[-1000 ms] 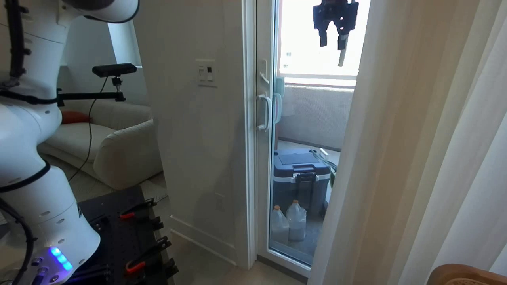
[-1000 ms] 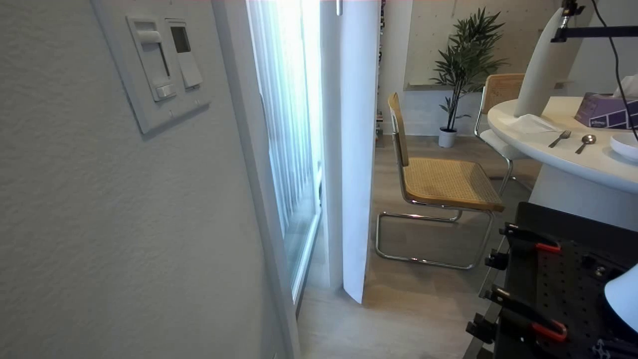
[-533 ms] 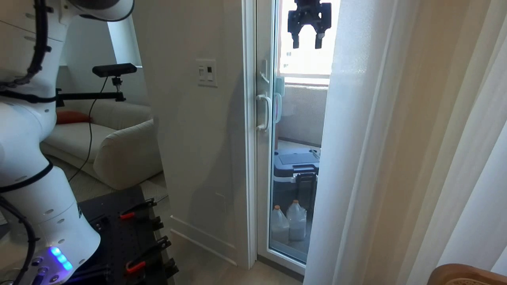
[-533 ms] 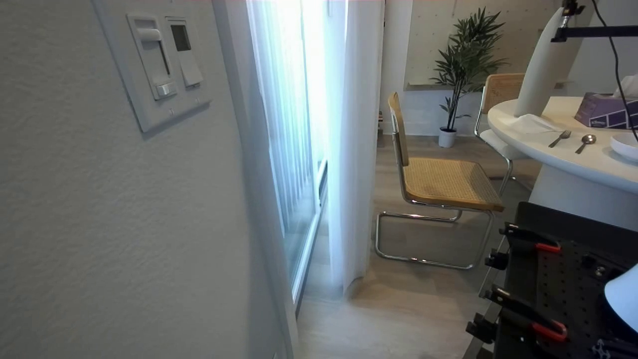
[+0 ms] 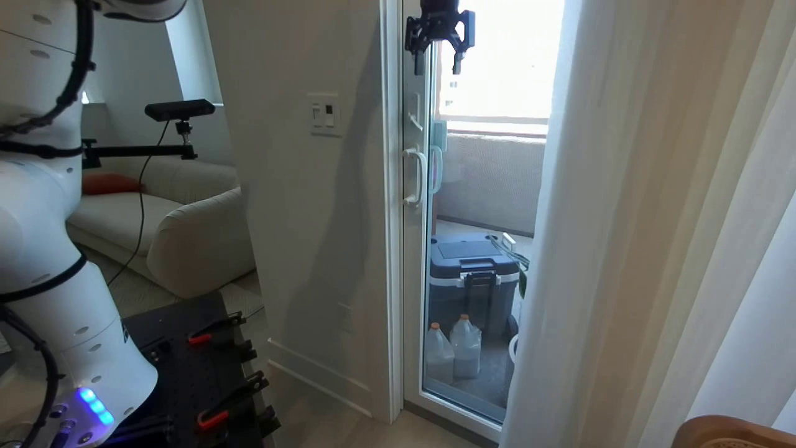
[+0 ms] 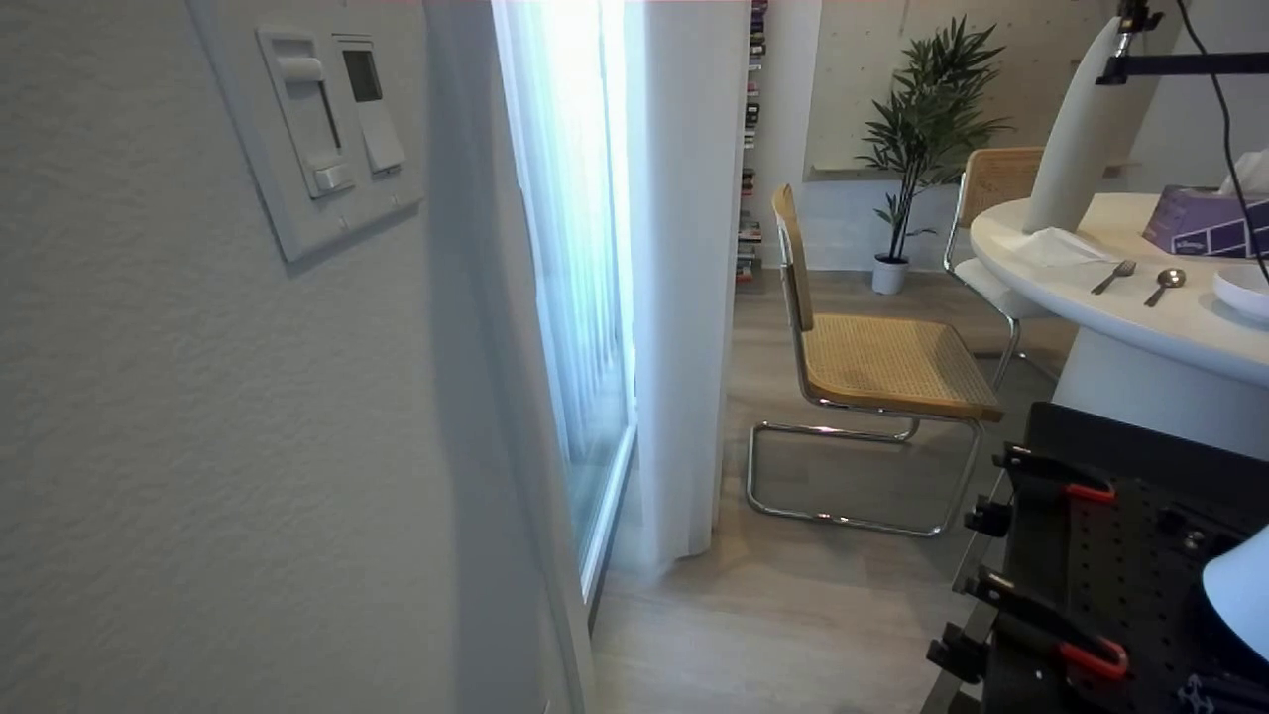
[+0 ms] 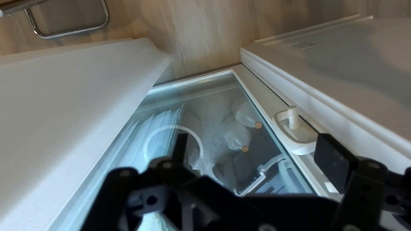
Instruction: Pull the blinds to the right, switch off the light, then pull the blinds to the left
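1 curtain (image 5: 609, 236) covers pt of 1 glass door (image 5: 418, 261), 1 switch plate (image 5: 324, 114) on adj. wall (image 5: 292, 236), 2 jugs (image 5: 465, 348) behind glass, 1 end effector (image 5: 438, 71) released, now shifted twd door frame (image 5: 392, 218) vs. before.

Faces the glass door (image 5: 472, 211) from well back in an exterior view, with robot arm (image 5: 34, 208) near at nine o'clock. Looks along the wall (image 6: 337, 416) in an exterior view, close beside the switch plate (image 6: 335, 124) at ten. Points steeply down in wrist view, past the gripper (image 7: 253, 146) at six. Shares curtain (image 5: 628, 236) and switch plate in both exterior views.
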### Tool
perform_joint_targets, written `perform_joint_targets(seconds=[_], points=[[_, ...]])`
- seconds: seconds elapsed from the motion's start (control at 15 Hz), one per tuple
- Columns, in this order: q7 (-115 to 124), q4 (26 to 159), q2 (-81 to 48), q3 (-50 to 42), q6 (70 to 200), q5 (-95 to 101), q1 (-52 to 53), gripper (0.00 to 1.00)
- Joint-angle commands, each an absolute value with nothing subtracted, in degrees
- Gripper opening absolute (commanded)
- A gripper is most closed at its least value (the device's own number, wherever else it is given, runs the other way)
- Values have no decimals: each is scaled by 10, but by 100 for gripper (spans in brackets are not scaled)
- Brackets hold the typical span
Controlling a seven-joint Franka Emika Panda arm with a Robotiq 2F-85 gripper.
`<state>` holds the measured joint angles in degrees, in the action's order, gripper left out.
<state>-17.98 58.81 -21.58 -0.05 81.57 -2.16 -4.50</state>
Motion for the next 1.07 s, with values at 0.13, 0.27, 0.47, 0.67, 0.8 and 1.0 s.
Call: perform_joint_targets(seconds=[0.13,0.27,0.47,0.67,0.8,1.0], points=[[-274,756,-89,21,822,-5,-23,100],[-299,813,-41,28,819,-4,-15,100],[-329,900,33,40,823,-2,-3,100],[-341,989,108,46,840,-13,22,100],[-318,1049,159,53,870,-20,42,100],[-284,1142,231,69,904,-37,82,100]])
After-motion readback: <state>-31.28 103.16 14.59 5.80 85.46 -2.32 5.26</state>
